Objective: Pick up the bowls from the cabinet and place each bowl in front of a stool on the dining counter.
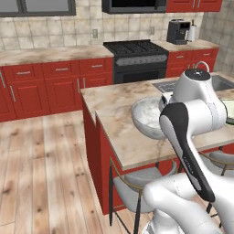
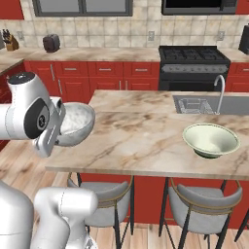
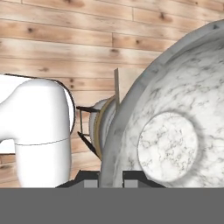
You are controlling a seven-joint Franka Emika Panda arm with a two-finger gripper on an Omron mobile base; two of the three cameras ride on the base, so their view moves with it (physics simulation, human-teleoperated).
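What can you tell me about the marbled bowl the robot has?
The marbled bowl is deep, round and grey-white with thin dark veins, like stone, and empty. The gripper is shut on its rim, holding it tilted in the air at the left end of the counter, above a stool.

1. A grey-white marbled bowl [image 2: 75, 124] is seen at the left end of the dining counter [image 2: 141, 141], tilted a little with its opening facing mostly up.
2. The bowl is partly covered by the white arm's wrist; the gripper itself is visible in front of it.
3. A cream flared bowl with a dark green base [image 2: 211, 140] is set upright on the counter's right part, well apart from the marbled bowl.
4. Two grey padded stools [image 2: 206, 202] are tucked under the counter's near edge; the right one stands below the cream bowl.
5. A sink [image 2: 197, 105] with a curved faucet [image 2: 220, 92] is set into the counter's far right.
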